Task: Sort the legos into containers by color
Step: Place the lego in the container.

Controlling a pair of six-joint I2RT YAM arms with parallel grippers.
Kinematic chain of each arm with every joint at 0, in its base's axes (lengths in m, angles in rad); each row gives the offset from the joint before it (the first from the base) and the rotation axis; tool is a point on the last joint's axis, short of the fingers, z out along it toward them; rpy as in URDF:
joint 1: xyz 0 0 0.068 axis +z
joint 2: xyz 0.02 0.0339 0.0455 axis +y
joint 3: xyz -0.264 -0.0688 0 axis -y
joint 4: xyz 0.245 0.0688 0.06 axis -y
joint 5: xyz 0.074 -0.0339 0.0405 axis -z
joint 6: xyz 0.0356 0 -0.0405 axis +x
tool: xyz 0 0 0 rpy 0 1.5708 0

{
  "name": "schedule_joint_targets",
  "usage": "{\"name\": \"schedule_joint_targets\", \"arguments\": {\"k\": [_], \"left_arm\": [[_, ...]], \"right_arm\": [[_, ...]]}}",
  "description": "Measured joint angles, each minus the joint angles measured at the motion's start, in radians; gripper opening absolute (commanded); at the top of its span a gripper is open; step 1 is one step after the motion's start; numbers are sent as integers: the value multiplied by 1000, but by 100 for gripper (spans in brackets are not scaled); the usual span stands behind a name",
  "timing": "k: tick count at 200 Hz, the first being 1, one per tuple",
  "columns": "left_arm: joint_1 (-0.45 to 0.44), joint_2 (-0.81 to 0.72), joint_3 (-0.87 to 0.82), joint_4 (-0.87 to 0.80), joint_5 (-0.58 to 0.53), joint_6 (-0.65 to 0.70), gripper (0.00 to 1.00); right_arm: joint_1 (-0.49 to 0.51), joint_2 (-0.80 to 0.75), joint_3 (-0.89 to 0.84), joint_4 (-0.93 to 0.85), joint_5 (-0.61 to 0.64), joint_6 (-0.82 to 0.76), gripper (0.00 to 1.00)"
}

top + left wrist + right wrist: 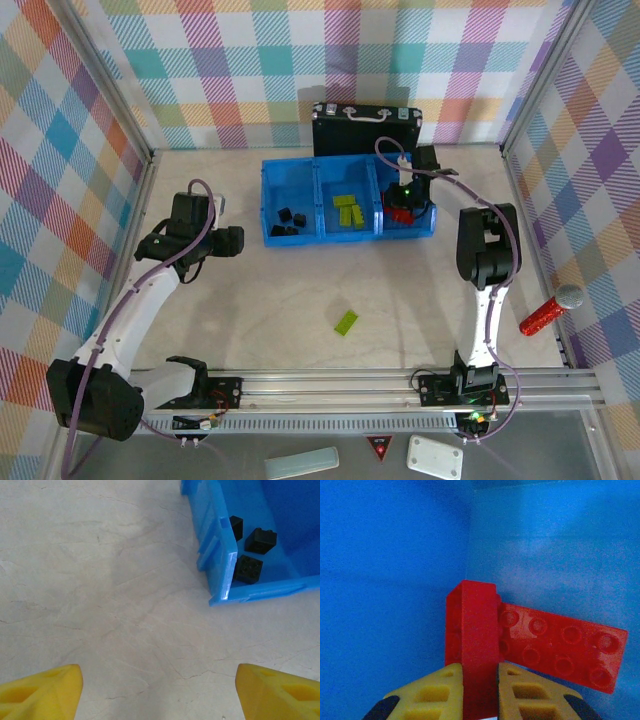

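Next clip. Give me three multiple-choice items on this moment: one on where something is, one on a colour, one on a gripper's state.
1. Where is the loose green lego?
A. on the table, in front of the bin
B. in the bin's left compartment
C. in its right compartment

2. What colour are the bricks in the left compartment?
A. red
B. green
C. black

3. The right gripper is:
A. open over the table
B. shut on a red brick
C. open inside the bin

Answers: 1 A, it lies alone on the table; 2 C, black bricks show there; 3 B, its fingers clamp a red brick.
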Motion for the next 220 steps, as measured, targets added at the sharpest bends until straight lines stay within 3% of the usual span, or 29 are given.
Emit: {"name": "schedule_joint_targets", "arguments": {"k": [22,64,100,220], "left_arm": [[0,5,0,0,0,0,80],[0,5,0,0,0,0,80],[0,5,0,0,0,0,80],[0,0,0,0,3,0,80]], "right_arm": [[0,0,0,6,-1,17,27],[0,-4,-1,12,-3,29,31],[7,-47,-2,6,-2,36,39],[98,-329,-155,-57,48,31,41]]}}
